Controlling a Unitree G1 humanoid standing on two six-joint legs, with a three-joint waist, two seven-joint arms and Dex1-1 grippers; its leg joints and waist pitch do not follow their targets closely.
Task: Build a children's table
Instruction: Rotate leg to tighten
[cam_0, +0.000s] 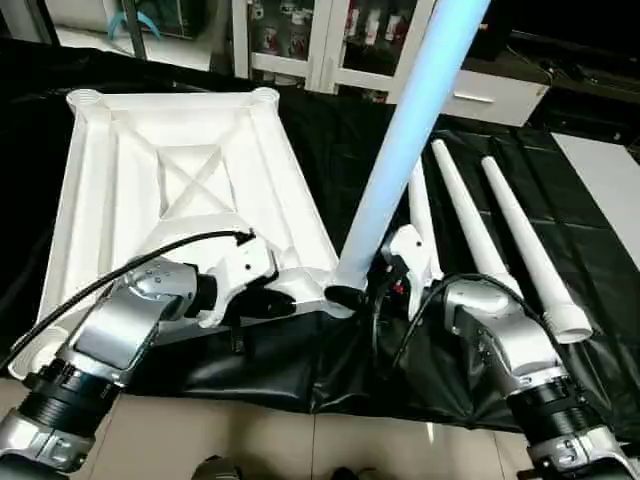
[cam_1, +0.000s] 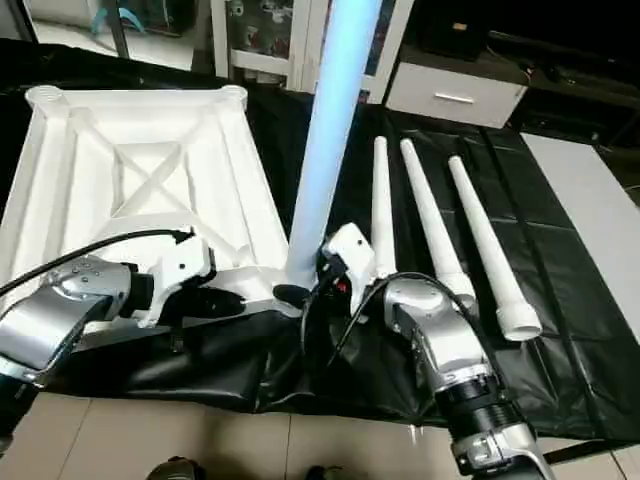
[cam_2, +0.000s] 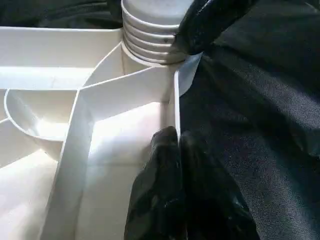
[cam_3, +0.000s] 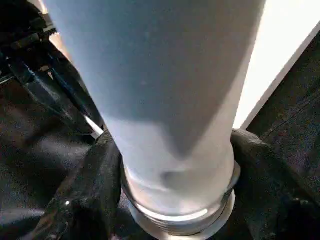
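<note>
Children's table parts lie across a black sheet (cam_0: 330, 150) spread over a work table on a pale tiled floor (cam_0: 300, 440). We find no brand, label or legible writing on any piece. The tabletop (cam_0: 170, 170) rests upside down on the sheet's left half, its X-ribbed underside and raised rim facing up, with round sockets at the far corners.

One leg (cam_0: 400, 150) stands upright in the near right corner socket (cam_2: 150, 35), where the ribbed base meets the rim. Three more legs (cam_0: 480, 230) lie side by side on the sheet to the right, thin ends pointing away from us.

Our left gripper (cam_2: 179, 150) is clenched on the tabletop's near edge wall, one black finger on each side of the thin rim. Our right gripper (cam_3: 170, 165) sits around the base of the upright leg, a finger on either side; we cannot tell whether the fingers press the tube or merely flank it.

Beyond the sheet, we see white glass-door cabinets (cam_0: 300, 40) with bottles inside, and a white drawer unit (cam_0: 490, 95) beside a dark area.
</note>
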